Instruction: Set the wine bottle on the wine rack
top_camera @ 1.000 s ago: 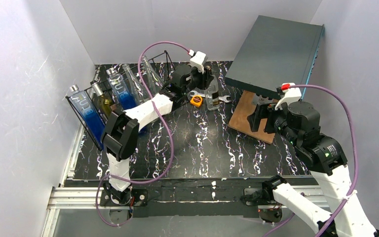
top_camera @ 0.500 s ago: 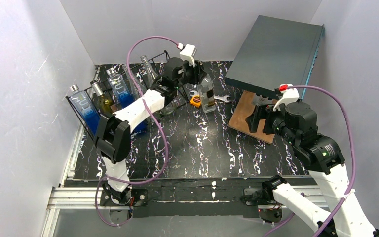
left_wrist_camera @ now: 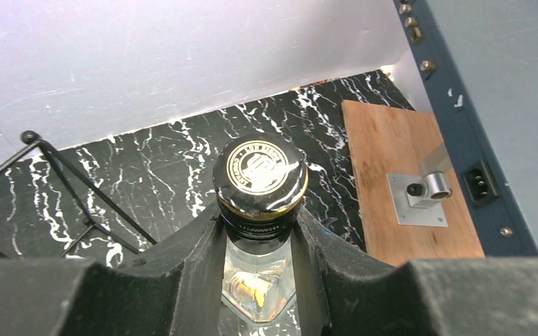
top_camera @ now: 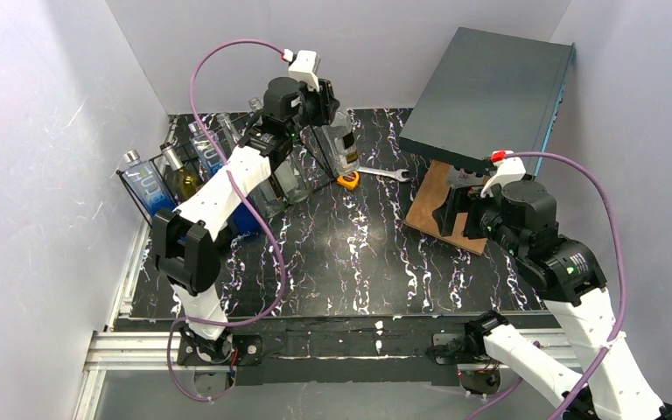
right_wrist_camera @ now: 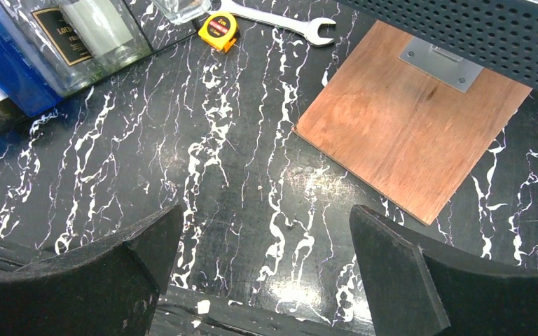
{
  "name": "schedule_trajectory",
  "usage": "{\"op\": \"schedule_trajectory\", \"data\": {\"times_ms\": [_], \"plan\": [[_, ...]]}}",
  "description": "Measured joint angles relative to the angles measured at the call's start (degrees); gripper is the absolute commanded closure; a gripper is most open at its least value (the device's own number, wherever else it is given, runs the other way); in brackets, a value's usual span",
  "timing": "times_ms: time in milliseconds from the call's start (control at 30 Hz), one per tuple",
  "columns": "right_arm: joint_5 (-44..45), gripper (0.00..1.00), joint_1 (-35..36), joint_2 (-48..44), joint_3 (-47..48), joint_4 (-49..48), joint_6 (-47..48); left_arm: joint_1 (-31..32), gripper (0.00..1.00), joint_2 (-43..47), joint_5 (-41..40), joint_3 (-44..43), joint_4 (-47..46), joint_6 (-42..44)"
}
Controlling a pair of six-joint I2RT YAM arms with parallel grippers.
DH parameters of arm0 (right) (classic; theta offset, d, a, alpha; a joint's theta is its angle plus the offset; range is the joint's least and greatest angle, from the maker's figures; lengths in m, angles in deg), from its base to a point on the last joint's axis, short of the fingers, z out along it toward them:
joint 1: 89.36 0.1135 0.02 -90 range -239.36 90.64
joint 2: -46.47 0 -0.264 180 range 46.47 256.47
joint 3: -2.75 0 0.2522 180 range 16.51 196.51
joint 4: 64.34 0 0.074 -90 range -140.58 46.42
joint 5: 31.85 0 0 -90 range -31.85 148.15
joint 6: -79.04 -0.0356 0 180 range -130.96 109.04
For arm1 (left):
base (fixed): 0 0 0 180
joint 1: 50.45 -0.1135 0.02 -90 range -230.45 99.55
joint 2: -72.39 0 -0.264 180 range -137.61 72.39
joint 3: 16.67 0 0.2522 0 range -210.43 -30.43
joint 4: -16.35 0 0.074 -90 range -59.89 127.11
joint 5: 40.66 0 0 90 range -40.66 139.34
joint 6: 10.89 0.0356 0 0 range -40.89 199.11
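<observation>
Over the back middle of the table, the left gripper (left_wrist_camera: 259,234) stays clamped on the neck of the wine bottle (top_camera: 343,147). Compared with a second ago, the bottle is up and away from the tape measure (top_camera: 347,179) and wrench (top_camera: 383,173), carried left and now just beside the wine rack (left_wrist_camera: 29,137). The transfer looks well underway, with seating still to come. The right gripper (right_wrist_camera: 263,259) hovers with its fingers apart near the wooden board (right_wrist_camera: 420,119).

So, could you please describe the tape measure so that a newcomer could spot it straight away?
Start at the wooden board on the right of the black marbled table and follow the silver wrench leftwards. At its far end lies the tape measure, small and squarish. It is the only bright yellow-orange thing there.
</observation>
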Motion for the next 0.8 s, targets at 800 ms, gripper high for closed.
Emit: {"op": "schedule_trajectory", "data": {"times_ms": [800], "plan": [[-0.94,0.02,0.00,0.85,-0.96,-1.05,-0.94,-7.82,1.00,0.20,1.49,-0.20,7.96,-1.97]]}}
